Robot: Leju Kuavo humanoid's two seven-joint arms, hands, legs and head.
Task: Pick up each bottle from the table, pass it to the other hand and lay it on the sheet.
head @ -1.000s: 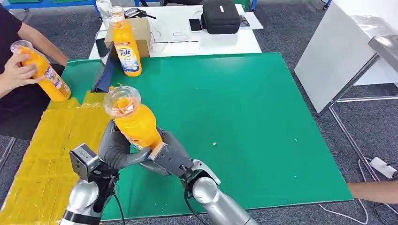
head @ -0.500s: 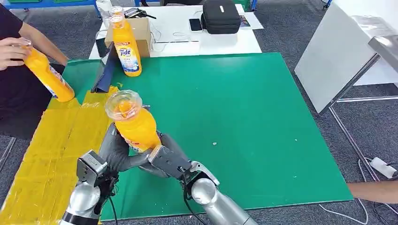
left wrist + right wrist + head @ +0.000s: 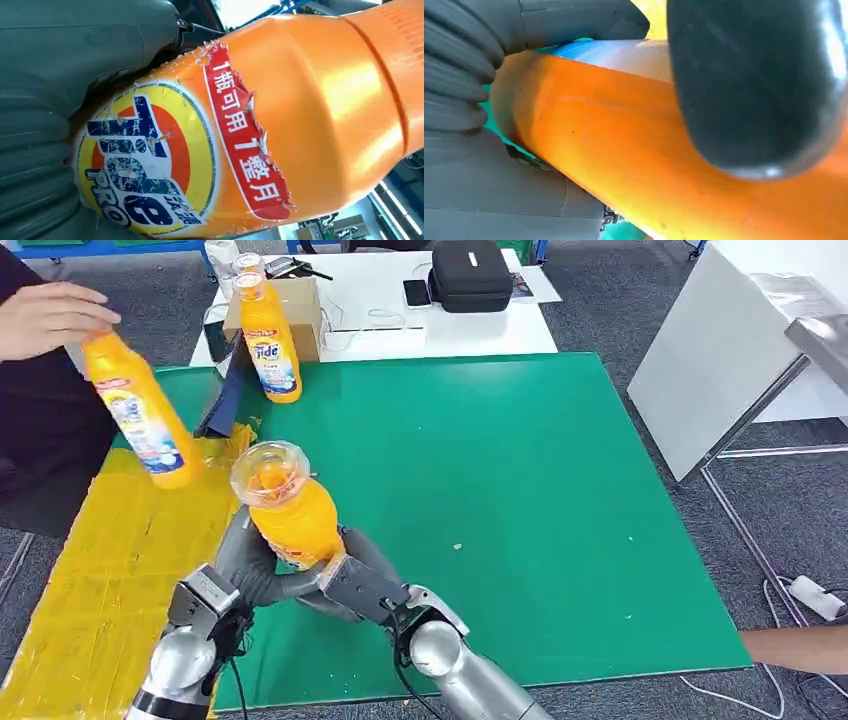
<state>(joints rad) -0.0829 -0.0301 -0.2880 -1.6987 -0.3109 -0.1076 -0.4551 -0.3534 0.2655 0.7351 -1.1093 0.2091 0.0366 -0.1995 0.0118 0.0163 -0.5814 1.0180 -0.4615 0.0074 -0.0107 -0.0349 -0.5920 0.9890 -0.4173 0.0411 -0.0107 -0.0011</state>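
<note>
An orange Tide bottle [image 3: 290, 512] with a clear cap stands upright above the green mat's near left part. My left hand [image 3: 243, 562] wraps its lower body from the left, and my right hand [image 3: 358, 578] grips it from the right. The left wrist view has the bottle's label [image 3: 150, 160] close up against my left hand [image 3: 55, 100]. In the right wrist view the bottle [image 3: 624, 155] lies under my right hand [image 3: 469, 150]. The yellow sheet [image 3: 100, 570] lies left of the mat. A second bottle [image 3: 268, 340] stands at the mat's far left.
A person's hand [image 3: 50, 315] holds a third orange bottle [image 3: 140, 420], tilted, over the sheet's far end. Behind the green mat [image 3: 520, 490] stand a cardboard box [image 3: 305, 310], a black case [image 3: 470, 275] and a phone. A white table [image 3: 730, 350] stands at the right.
The person has swung the third bottle from the left edge out over the yellow sheet. My two hands and their bottle have sunk slightly and drifted a little right.
</note>
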